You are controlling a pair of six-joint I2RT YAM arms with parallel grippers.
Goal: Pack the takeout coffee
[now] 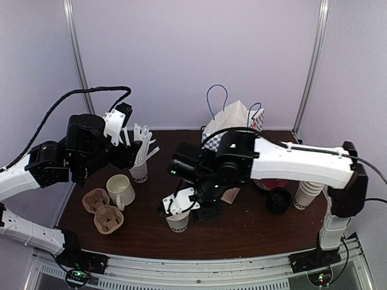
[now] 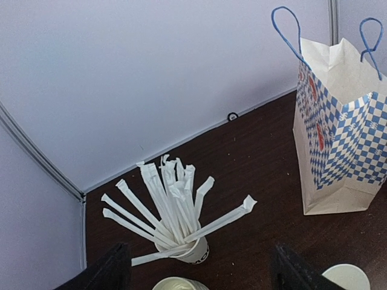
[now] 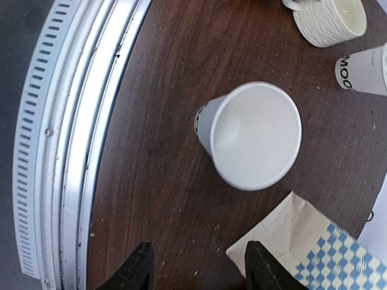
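Observation:
A lidless, empty white paper cup (image 1: pixel 177 222) stands near the table's front edge; it also shows in the right wrist view (image 3: pixel 254 136), tilted in perspective, with black lettering at its base. My right gripper (image 1: pixel 204 212) is open just right of it, fingertips (image 3: pixel 140 266) apart over bare table, holding nothing. A stack of white paper cups (image 1: pixel 308 195) and black round lids (image 1: pixel 278 200) sit at the right. My left gripper (image 1: pixel 128 158) hangs open and empty near the cup of white straws (image 2: pixel 181 241).
A blue-checked paper bag (image 1: pixel 233 127) stands at the back centre, its corner (image 3: pixel 314 241) close to my right fingers. A cream mug (image 1: pixel 121 190) and a brown cardboard cup carrier (image 1: pixel 104 211) sit at the front left. The metal rail (image 3: pixel 66 121) edges the table.

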